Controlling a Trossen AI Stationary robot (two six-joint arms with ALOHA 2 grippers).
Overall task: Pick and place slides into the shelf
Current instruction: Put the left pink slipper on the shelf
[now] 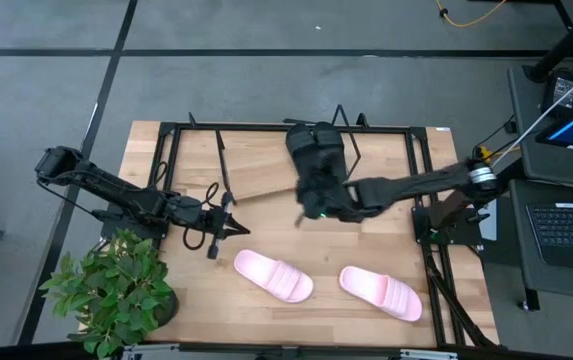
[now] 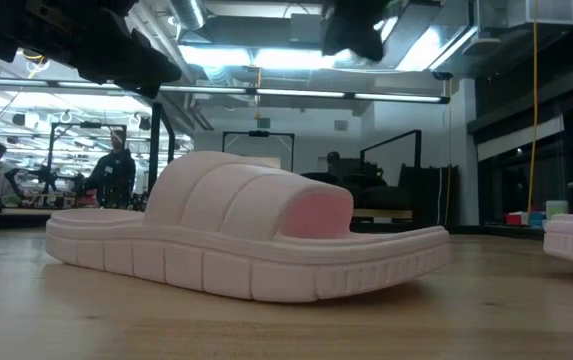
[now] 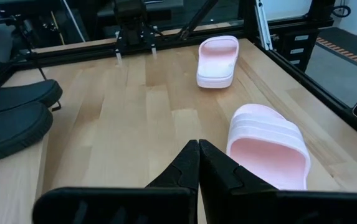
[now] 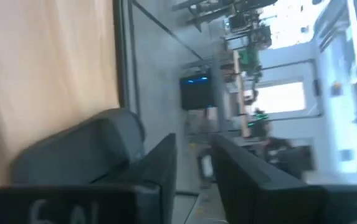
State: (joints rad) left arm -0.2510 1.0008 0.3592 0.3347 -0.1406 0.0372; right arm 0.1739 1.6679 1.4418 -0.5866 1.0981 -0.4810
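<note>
Two black slides (image 1: 316, 150) lie side by side on the slanted wooden shelf (image 1: 266, 186) at the table's far middle; they show in the left wrist view too (image 3: 10, 118). Two pink slides lie soles down on the near table: one in the middle (image 1: 273, 276) (image 3: 268, 146), one to its right (image 1: 381, 293) (image 3: 217, 59). My right gripper (image 1: 311, 203) (image 4: 197, 168) hovers at the near side of the black slides, nearly shut, with nothing between its fingers; one black slide (image 4: 78, 155) shows just beside it. My left gripper (image 1: 228, 226) (image 3: 198, 163) waits shut, left of the middle pink slide.
A black metal frame (image 1: 426, 180) borders the table's far and right sides. A potted plant (image 1: 116, 290) stands at the near left corner. Bare wood lies between the pink slides and the shelf. A laptop (image 1: 571, 225) sits off the table's right edge.
</note>
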